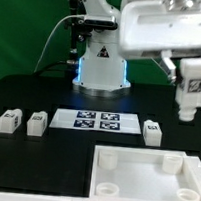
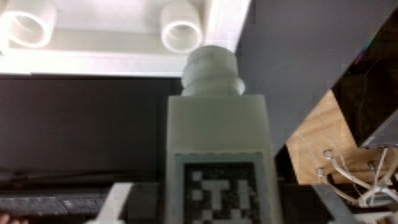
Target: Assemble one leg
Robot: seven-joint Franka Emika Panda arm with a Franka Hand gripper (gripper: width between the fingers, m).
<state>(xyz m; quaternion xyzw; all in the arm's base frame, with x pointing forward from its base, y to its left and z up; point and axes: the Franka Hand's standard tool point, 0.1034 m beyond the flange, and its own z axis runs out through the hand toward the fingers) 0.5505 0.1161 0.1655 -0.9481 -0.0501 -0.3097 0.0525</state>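
Observation:
My gripper (image 1: 192,90) is shut on one leg (image 1: 190,96), a white peg with a black-and-white tag, and holds it upright in the air at the exterior view's right, above the large white tray-like piece (image 1: 140,179). In the wrist view the held leg (image 2: 217,135) fills the middle, its rounded end pointing toward the tray-like piece (image 2: 107,45) and its round corner socket (image 2: 185,36). My gripper (image 2: 217,208) grips it at the tag. Three more legs lie on the table: two at the exterior view's left (image 1: 8,123) (image 1: 36,123) and one right of the marker board (image 1: 153,131).
The marker board (image 1: 98,120) lies flat in the middle of the black table. The robot base (image 1: 100,66) stands behind it. A second corner socket (image 2: 25,32) shows in the wrist view. A wooden edge with cables (image 2: 347,150) is beside the gripper.

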